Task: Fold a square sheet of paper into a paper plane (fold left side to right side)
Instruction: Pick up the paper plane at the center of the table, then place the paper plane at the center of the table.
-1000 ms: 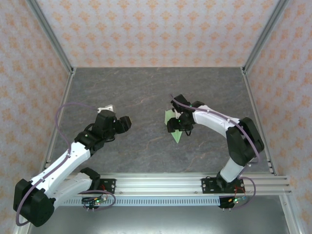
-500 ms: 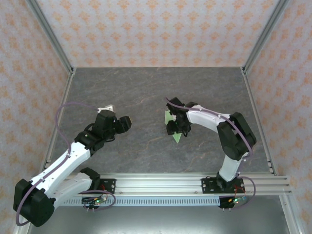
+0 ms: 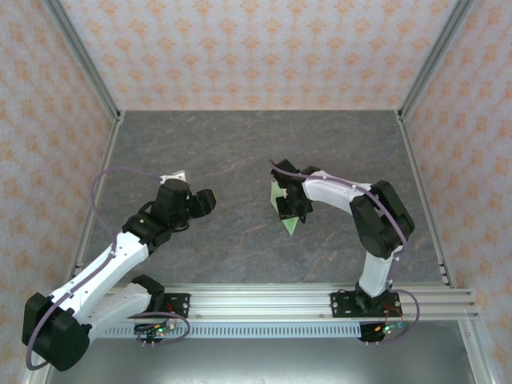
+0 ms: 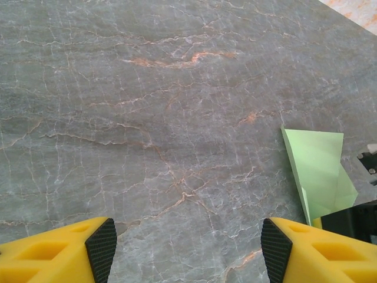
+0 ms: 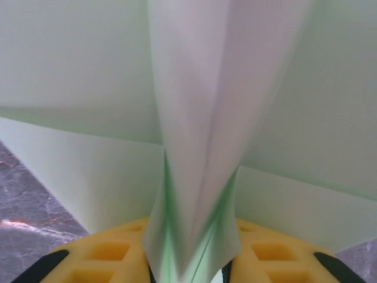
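Right gripper (image 3: pixel 290 210) pinches the raised centre fold of the paper plane (image 4: pixel 318 171); left gripper (image 4: pixel 188 250), jaws wide, hangs well left of the plane.

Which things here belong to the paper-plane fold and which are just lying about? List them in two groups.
Job in hand:
- folded green paper
- right gripper, pinching the paper
- left gripper, open, apart from the paper

Lying about:
- purple cable
- aluminium rail
- patterned walls
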You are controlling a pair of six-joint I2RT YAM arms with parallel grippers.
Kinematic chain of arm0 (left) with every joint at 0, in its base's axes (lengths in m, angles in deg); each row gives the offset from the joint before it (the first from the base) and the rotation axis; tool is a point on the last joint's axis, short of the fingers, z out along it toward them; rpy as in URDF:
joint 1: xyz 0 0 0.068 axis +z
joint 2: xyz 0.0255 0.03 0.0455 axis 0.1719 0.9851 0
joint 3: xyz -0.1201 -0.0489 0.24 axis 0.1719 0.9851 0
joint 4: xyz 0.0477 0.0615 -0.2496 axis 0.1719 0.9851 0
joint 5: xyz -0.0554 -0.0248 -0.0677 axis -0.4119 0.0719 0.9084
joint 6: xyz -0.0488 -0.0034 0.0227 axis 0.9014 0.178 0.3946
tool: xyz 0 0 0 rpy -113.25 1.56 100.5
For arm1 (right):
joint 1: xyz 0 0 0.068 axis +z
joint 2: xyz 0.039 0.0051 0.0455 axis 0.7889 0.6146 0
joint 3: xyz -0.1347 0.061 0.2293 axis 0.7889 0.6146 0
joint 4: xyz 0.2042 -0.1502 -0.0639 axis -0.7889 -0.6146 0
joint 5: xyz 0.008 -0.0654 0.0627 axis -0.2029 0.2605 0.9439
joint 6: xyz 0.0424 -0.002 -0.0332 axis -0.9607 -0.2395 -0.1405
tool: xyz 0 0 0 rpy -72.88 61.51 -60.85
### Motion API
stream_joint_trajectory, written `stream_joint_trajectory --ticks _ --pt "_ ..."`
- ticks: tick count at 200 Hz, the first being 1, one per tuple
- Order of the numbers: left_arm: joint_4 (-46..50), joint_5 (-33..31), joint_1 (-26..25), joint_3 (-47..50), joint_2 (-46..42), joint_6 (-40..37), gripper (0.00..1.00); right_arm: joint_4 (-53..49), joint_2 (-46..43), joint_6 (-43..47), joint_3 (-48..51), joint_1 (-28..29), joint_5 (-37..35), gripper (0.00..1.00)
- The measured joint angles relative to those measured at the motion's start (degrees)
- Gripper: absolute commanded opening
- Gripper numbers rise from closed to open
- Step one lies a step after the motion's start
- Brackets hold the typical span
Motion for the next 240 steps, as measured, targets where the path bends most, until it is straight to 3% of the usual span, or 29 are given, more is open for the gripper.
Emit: stream_joint_trajectory --ticks 63,98,169,213,240 --pt "0.28 0.13 0.00 -1.14 0.09 -0.24 0.69 0.57 1.09 -0.55 -2.34 -0.15 -1.29 0.08" --pt "0.20 2.49 0.00 -1.81 0.09 -1.62 0.77 -1.22 4.28 -0.61 -11.52 -2.80 -1.27 0.07" --pt "0.00 9.05 0.00 -2.97 2.23 -3.39 0.87 -9.53 21.03 -2.47 -35.71 -7.26 -1.31 0.07" --pt "0.02 10.91 0.00 -3.91 2.29 -3.76 0.90 -13.22 26.29 -2.54 -40.11 -7.15 -1.29 0.10" --pt "0.04 11.34 0.00 -3.91 2.36 -5.14 1.00 -13.62 26.49 -2.34 -40.33 -7.15 -1.05 0.18"
